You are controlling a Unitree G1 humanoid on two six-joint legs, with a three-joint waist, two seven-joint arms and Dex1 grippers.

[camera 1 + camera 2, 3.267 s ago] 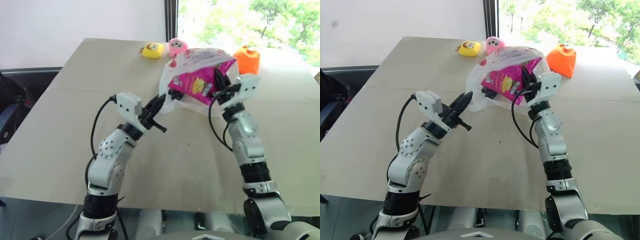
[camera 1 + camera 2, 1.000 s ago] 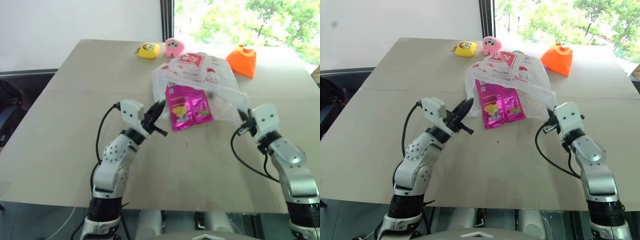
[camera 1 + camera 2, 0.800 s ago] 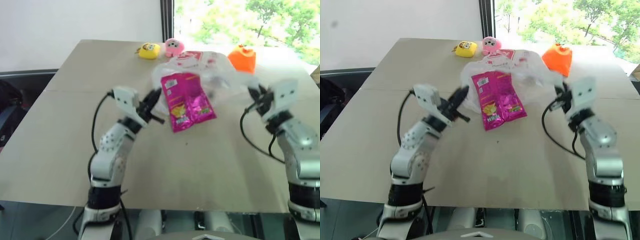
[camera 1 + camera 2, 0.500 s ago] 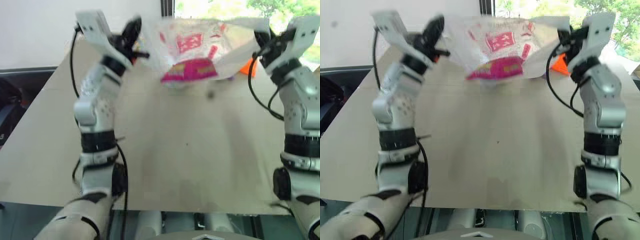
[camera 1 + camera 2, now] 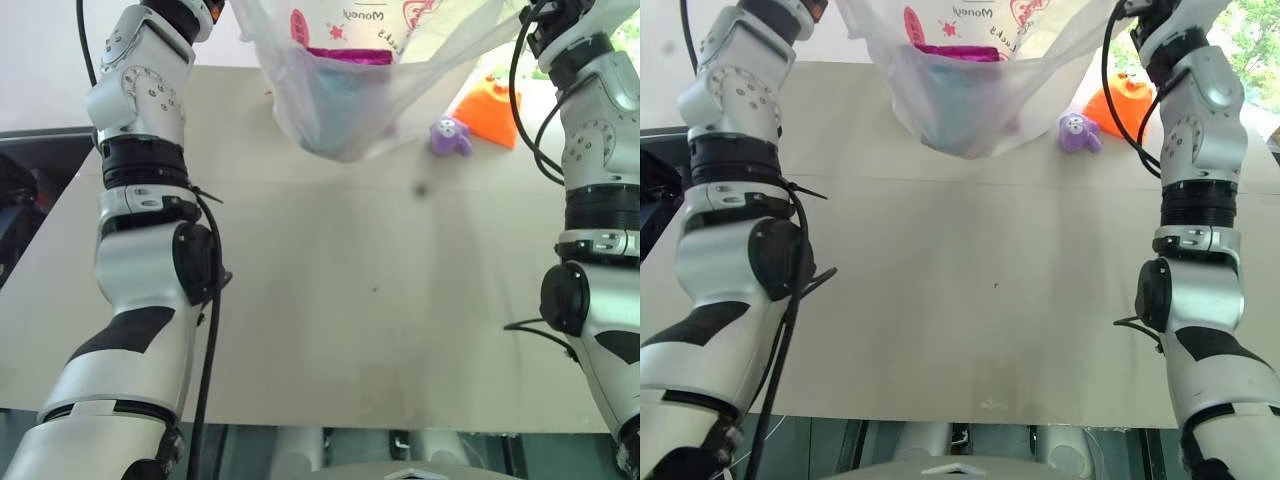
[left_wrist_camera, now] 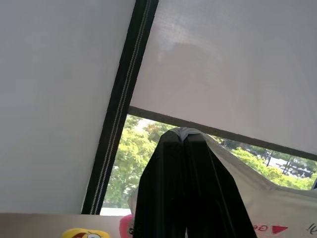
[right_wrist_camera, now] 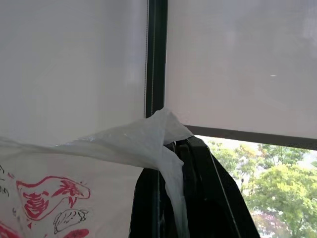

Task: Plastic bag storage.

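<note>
— How many bags do you count?
— One large thin translucent white plastic bag (image 5: 370, 80) with red-pink print, and one glossy pink packet (image 5: 345, 55) inside it.
— Toys on the beige table (image 5: 330, 300)?
— One small purple toy figure (image 5: 450, 136), one orange cone-shaped soft toy (image 5: 490, 103), one yellow toy (image 6: 84, 233).
— Grippers?
— Two, each with black fingers: left gripper (image 6: 184, 141) and right gripper (image 7: 190, 148).

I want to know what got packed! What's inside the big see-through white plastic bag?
Through the thin translucent white plastic bag with red print, a glossy pink packet shows near the top. Something bluish sits low in the sagging bottom, too blurred by the plastic to name. Anything else inside is hidden.
</note>
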